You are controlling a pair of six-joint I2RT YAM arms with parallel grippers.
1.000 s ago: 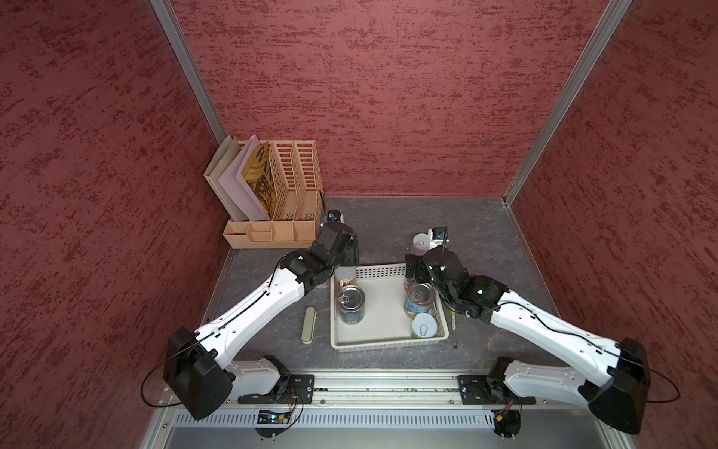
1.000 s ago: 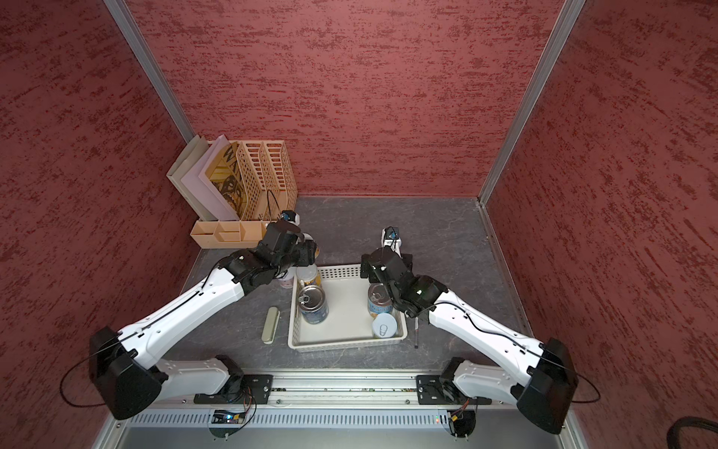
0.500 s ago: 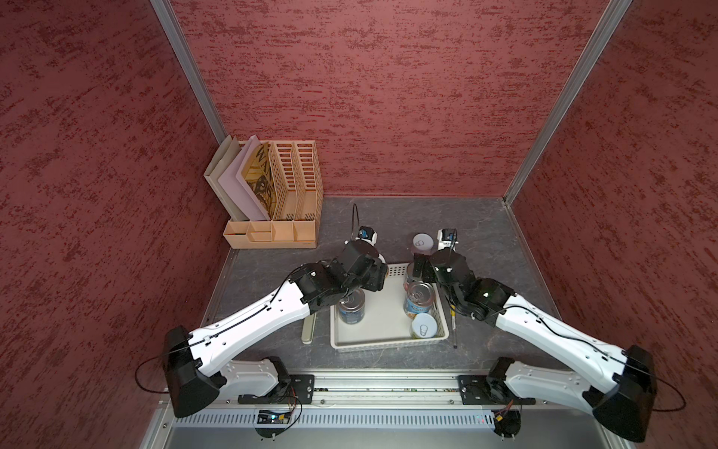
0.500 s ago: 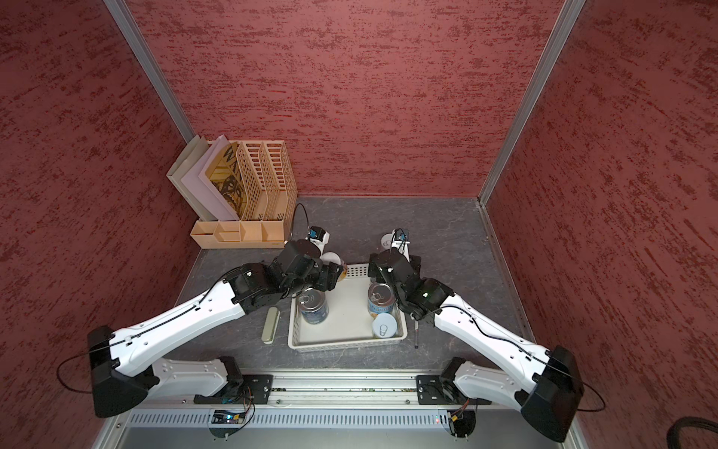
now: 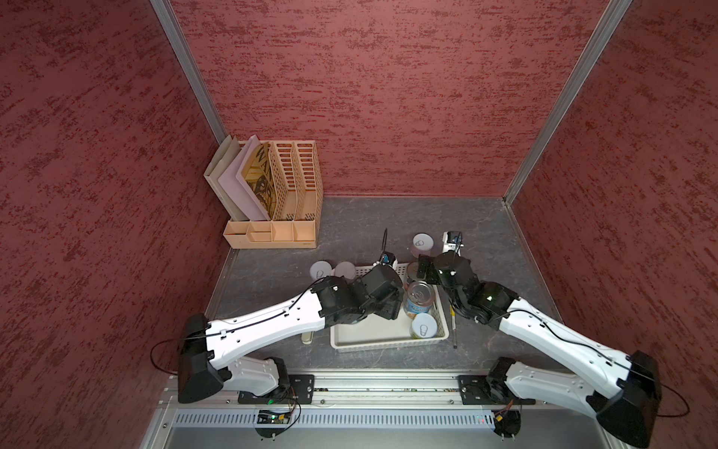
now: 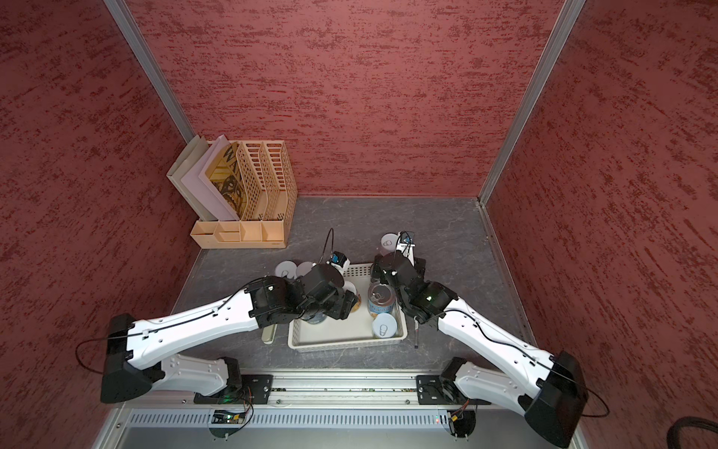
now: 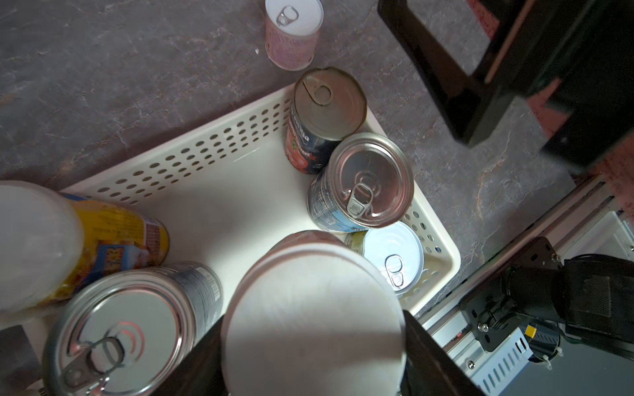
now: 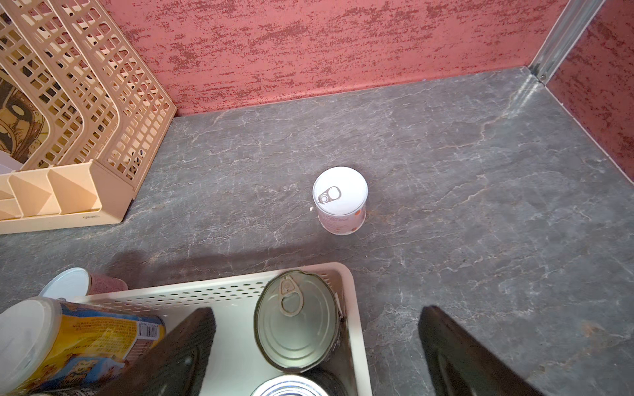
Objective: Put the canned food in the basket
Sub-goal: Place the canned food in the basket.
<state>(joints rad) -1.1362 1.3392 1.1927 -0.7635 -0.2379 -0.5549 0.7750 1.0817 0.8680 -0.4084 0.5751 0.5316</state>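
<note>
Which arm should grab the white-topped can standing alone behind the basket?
Right. The right claw is open, empty and facing the lone can. The left claw is shut on a small white-topped can above the basket.

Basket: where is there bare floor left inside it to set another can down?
The middle strip of the basket floor is bare, bordered by the perforated wall, the yellow-labelled can on one side and the dark can and blue-labelled can on the other. Both ends are crowded with cans.

blurred, edge-cropped white-topped can [image 7: 312, 322]
</note>
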